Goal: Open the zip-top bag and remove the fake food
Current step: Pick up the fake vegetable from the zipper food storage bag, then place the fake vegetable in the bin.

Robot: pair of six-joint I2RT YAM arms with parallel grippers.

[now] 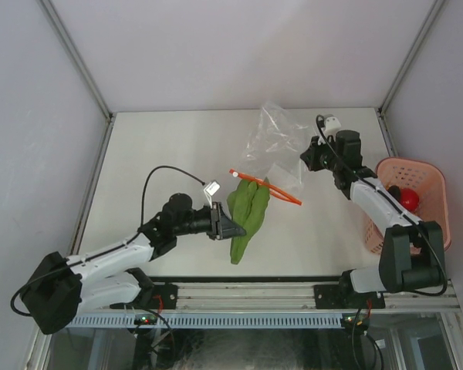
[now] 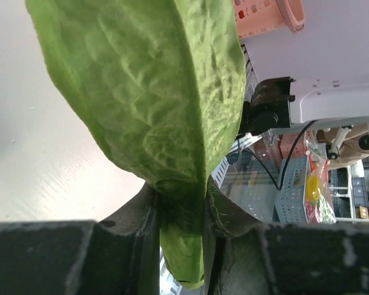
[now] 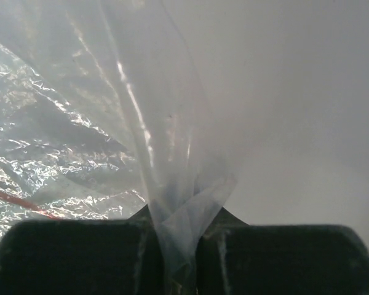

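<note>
Two pinches: the left gripper (image 1: 233, 229) is clamped on the stem end of a long, wrinkled green plastic lettuce leaf (image 1: 248, 210), mid-worktop (image 1: 162, 146) toward the near edge. The right gripper (image 1: 309, 159), fingers pressed together, nips a fold of the clear, crinkly zip-top bag (image 1: 272, 139), which is bunched near the far edge. Its thin red-orange zip strip (image 1: 266, 187) slants across the leaf's far end.

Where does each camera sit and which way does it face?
Top external: above and behind the robot, looking down on the table; left gripper and right gripper both show.
Left wrist: on that wrist, looking past its fingers, which pinch the green fake food, toward the pink basket.
Right wrist: on that wrist, facing the zip-top bag pinched in its fingers.
Shared: top and left wrist both show the green fake food.
</note>
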